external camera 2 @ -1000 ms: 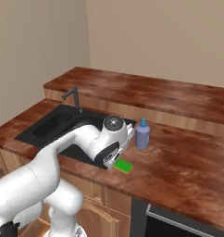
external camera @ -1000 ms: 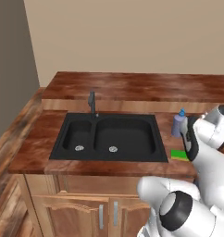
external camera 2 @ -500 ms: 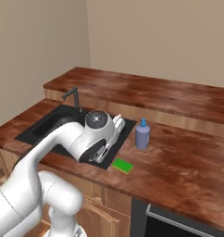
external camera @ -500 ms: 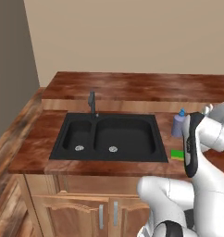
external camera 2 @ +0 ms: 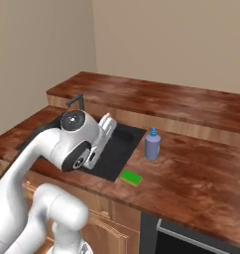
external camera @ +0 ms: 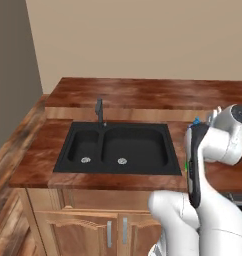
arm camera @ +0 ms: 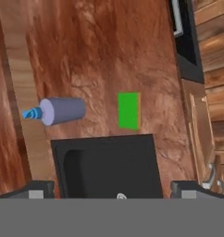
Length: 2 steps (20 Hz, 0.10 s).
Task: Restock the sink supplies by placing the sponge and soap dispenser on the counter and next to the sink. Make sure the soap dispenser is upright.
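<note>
A: Item 1, the sponge (external camera 2: 131,177). Where do we record it?

B: We record it flat on the counter (external camera 2: 201,173), just beside the right-hand edge of the sink (external camera: 118,148), near the counter's front edge. In the hand view the sponge (arm camera: 128,110) is a bright green rectangle close to the corner of the black basin, apart from it.

A: Item 2, the soap dispenser (external camera 2: 152,144).

B: Upright in the right base view: a grey-blue bottle with a blue pump top, standing on the counter beside the sink's rim and behind the sponge, toward the raised back ledge (external camera 2: 156,96). The 2 items are near each other and not touching. In the left base view we see just the blue tip of the dispenser (external camera: 196,120) past the arm.

A: Item 3, the gripper (arm camera: 113,190).

B: Its 2 dark fingertips (arm camera: 39,189) stand wide apart at the bottom corners of the hand view, with nothing between them (the sink's basin lies below the gap). We log it as spread and gripping nothing.

A: And the hand's position?

B: In the right base view it is raised over the sink, with the arm's elbow in front of the left basin. The slim dark faucet (external camera: 99,111) stands at the sink's rear rim, and light wooden cabinet doors (external camera: 108,232) sit below the counter.
</note>
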{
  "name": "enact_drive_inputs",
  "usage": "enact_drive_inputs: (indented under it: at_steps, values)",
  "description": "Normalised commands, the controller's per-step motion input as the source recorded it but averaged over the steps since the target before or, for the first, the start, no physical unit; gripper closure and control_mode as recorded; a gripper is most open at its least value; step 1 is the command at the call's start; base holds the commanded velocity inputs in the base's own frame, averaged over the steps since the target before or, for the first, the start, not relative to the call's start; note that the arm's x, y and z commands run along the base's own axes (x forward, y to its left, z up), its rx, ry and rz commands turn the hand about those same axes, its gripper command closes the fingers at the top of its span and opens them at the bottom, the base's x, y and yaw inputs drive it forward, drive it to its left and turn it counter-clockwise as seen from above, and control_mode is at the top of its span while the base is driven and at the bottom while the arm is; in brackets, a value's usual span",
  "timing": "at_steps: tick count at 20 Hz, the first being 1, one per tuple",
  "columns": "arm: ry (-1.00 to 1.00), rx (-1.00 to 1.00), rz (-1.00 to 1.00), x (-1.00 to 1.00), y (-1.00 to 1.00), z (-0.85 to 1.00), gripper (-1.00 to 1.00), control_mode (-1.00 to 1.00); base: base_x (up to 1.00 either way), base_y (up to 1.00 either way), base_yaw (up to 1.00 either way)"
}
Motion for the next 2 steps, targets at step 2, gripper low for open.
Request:
enact_drive_inputs:
  at_steps: [2]
  values:
    - [0.0,-0.07,0.0,-0.03,0.5,0.19,-1.0,-1.0,0.0,0.0,0.0]
